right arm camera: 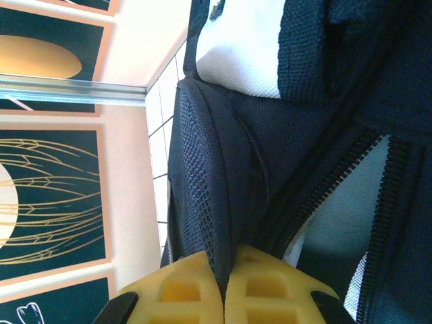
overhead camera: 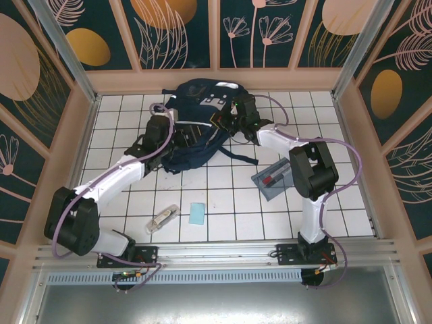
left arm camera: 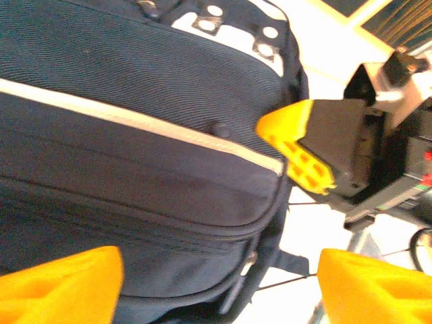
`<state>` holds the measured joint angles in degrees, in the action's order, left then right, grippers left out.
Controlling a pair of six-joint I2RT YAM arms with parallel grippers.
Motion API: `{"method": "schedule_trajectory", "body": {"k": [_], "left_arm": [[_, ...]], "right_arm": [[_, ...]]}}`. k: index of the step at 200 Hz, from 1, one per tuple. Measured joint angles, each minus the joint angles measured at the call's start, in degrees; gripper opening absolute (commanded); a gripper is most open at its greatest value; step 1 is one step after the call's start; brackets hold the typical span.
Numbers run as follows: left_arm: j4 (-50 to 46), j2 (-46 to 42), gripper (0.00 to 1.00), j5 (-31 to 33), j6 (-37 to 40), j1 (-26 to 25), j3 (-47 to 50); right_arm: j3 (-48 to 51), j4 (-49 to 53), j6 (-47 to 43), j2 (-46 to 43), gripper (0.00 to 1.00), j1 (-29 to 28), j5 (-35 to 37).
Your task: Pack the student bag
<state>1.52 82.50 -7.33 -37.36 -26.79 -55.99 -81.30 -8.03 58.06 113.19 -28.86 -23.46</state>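
Up close, the right gripper (right arm camera: 224, 290) is clenched, its two yellow fingertips pressed together on a fold of dark mesh at the edge of the student bag (overhead camera: 192, 91), so it grasps the bag itself. From the left wrist view one yellow fingertip of that gripper touches the bag's right-hand edge, right beside the end of a pale stripe (left arm camera: 135, 118). The left gripper (left arm camera: 216, 290) is released: its yellow fingers (left arm camera: 61, 287) stand wide apart over the bag's side with nothing caught between them. The bag lies at the far middle of the white tiled table (overhead camera: 229, 202), close to the back wall, with one gripper at each side of it. Its fabric is dark navy and tightly woven, crossed by the pale stripe, with a light patch (left arm camera: 229, 20) near the top. Beside the right fingertips, two rows of zipper teeth (right arm camera: 324, 196) stand apart with pale grey showing between them.
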Motion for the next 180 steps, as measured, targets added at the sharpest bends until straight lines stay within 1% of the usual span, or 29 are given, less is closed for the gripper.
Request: {"method": "schedule_trajectory", "body": {"k": [27, 46, 55, 72, 94, 118, 148, 180], "left_arm": [[-2.9, 2.5, 0.58, -0.6, -0.1, -3.0, -1.7], [-5.9, 4.3, 0.58, -0.1, -0.2, -4.9, -2.0], [-7.3, 5.2, 0.59, 0.5, -0.2, -5.4, -2.4], [-9.3, 7.0, 0.66, 2.1, 0.2, -6.0, -3.8], [-10.7, 8.9, 0.68, 4.3, 0.2, -6.8, -6.7], [-12.2, 11.0, 0.69, 6.0, -0.3, -7.0, -9.1], [-14.1, 11.2, 0.71, 7.9, -0.4, -7.0, -10.6], [-16.4, 11.2, 0.69, 10.2, -0.4, -7.0, -12.3]], "right_arm": [[-0.2, 0.1, 0.6, 0.0, 0.0, 0.0, 0.0], [-2.1, 1.6, 0.9, 0.1, 0.0, 0.0, 0.0], [-3.8, 2.6, 1.0, 0.3, 0.0, 0.0, 0.0], [-6.8, 4.3, 1.0, 0.4, 0.0, -0.2, 0.0], [-8.3, 5.4, 1.0, 0.4, 0.0, -0.9, 1.1], [-8.3, 5.9, 0.8, 0.4, 0.0, -1.1, 2.3], [-7.3, 4.9, 1.3, 0.4, 0.0, -1.3, 2.6], [-6.1, 3.5, 2.4, 0.4, 0.0, -1.3, 2.6]]}}
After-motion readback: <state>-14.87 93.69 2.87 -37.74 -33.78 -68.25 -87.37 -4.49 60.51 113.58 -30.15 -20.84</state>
